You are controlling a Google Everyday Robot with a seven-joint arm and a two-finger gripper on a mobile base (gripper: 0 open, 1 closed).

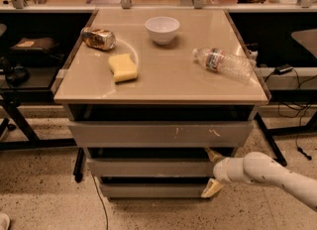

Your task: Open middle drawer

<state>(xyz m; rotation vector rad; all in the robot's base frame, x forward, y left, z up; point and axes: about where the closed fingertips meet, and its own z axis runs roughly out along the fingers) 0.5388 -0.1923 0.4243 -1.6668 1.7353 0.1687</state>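
Middle drawer (148, 168) (inside hidden): gripper (213, 171) astride right end, maybe touching.

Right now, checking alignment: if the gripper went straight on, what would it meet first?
Probably the middle drawer, at its right end: the gripper points at it, fingers spread above and below its front. Depth is unclear.

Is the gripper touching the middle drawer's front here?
Cannot tell. In the camera view the gripper sits at the right end of the middle drawer, one finger above its front and one below, but no contact or gap shows plainly.
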